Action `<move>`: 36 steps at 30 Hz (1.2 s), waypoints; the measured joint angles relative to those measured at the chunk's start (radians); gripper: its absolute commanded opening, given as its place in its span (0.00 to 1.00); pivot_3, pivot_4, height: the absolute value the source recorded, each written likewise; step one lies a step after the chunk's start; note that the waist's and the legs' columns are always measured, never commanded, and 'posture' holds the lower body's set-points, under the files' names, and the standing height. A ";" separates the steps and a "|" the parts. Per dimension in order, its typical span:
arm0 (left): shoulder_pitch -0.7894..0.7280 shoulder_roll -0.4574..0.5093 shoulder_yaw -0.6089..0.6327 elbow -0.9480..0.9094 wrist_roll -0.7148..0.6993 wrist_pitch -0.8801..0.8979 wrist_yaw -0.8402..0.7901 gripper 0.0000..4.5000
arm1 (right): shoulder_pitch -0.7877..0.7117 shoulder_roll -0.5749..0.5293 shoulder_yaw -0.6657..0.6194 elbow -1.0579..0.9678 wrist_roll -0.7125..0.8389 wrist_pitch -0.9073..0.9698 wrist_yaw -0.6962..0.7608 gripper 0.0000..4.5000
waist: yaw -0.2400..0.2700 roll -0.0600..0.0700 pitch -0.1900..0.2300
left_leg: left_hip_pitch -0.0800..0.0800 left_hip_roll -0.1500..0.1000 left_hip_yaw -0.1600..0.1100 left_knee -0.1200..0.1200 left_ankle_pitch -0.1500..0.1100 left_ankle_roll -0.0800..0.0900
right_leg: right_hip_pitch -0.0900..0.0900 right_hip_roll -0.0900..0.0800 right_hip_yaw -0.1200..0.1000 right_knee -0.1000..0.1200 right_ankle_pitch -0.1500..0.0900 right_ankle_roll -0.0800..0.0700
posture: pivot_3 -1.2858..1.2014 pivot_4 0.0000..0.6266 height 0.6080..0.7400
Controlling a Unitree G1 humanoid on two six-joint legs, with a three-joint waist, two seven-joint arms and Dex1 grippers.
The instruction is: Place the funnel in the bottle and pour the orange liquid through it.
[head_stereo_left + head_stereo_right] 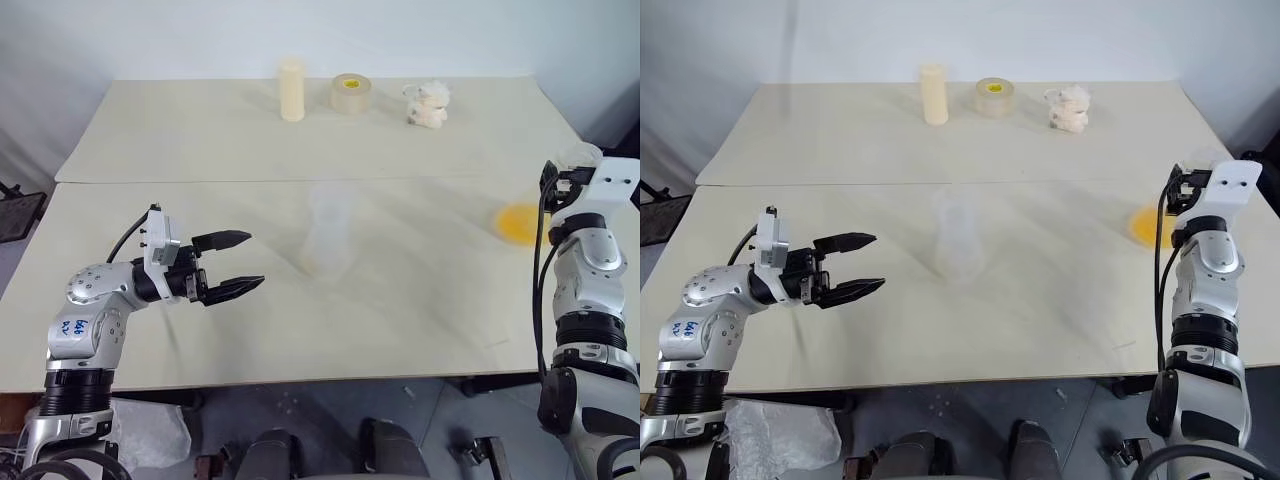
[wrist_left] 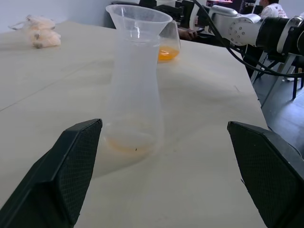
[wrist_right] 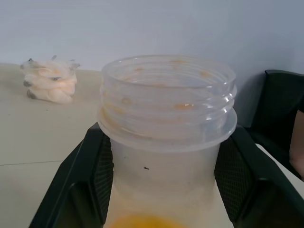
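The frosted bottle (image 1: 330, 240) stands upright at the table's middle. The see-through funnel (image 2: 138, 21) sits in its mouth, and a faint orange film lies at its base. My left gripper (image 1: 255, 260) is open and level, a short way left of the bottle and pointing at it. Near the table's right edge my right gripper (image 3: 164, 142) is shut on a clear flask (image 3: 168, 99), just under its threaded mouth. The orange liquid (image 1: 520, 222) lies in the bottom of that flask. I cannot tell whether the flask rests on the table.
At the back of the table (image 1: 200, 150) stand a cream cylinder (image 1: 292, 90), a roll of tape (image 1: 351, 95) and a crumpled white wad (image 1: 428, 105). A seam runs across the table behind the bottle. The right arm is close to the table's right edge.
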 measured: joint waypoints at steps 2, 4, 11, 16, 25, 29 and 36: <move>-0.006 0.000 0.000 0.006 0.000 -0.001 -0.005 1.00 | 0.013 0.001 -0.001 -0.037 0.011 0.026 -0.002 0.55 | 0.000 0.001 0.001 | 0.000 0.000 0.000 0.000 0.000 0.000 | 0.000 0.000 0.000 0.000 0.000 0.000 | 0.52 0.24 1.00; -0.016 -0.001 0.000 0.018 0.000 -0.003 -0.007 1.00 | 0.028 0.008 -0.001 -0.100 0.023 0.073 -0.009 0.55 | -0.002 0.004 0.002 | 0.000 0.000 0.000 0.000 0.000 0.000 | 0.000 0.000 0.000 0.000 0.000 0.000 | 0.52 0.24 1.00; -0.070 -0.024 -0.006 0.058 0.000 -0.026 -0.023 1.00 | 0.078 0.025 0.080 -0.443 0.019 0.263 -0.005 0.55 | -0.011 0.008 0.005 | -0.001 0.000 0.001 -0.001 0.000 0.000 | -0.002 0.000 0.000 0.001 0.000 0.000 | 0.52 0.24 1.00; -0.131 -0.074 -0.007 0.148 -0.003 -0.093 -0.067 1.00 | 0.076 0.038 0.282 -0.733 -0.080 0.408 0.021 0.55 | -0.012 0.008 0.005 | -0.001 -0.004 0.001 0.000 0.000 0.000 | -0.003 0.001 0.000 0.001 0.000 0.000 | 0.52 0.24 1.00; -0.137 -0.081 -0.004 0.207 -0.023 -0.136 -0.131 1.00 | -0.024 -0.012 0.550 -0.839 -0.272 0.457 0.219 0.55 | -0.010 0.007 0.005 | -0.002 -0.005 -0.001 0.000 0.000 0.000 | -0.003 0.000 -0.002 0.002 0.000 0.000 | 0.52 0.24 1.00; -0.137 -0.081 -0.004 0.213 -0.024 -0.147 -0.141 1.00 | -0.043 -0.084 0.655 -0.838 -0.446 0.343 0.252 0.55 | -0.011 0.007 0.005 | -0.002 -0.005 0.000 0.000 0.000 0.000 | -0.003 0.000 -0.001 0.001 0.000 0.000 | 0.52 0.24 1.00; -0.136 -0.081 -0.004 0.211 -0.030 -0.151 -0.140 1.00 | -0.085 -0.069 0.697 -0.806 -0.596 0.198 0.250 0.55 | -0.012 0.007 0.005 | -0.002 -0.005 0.000 0.000 0.000 0.000 | -0.003 0.000 -0.001 0.001 0.000 0.000 | 0.52 0.24 1.00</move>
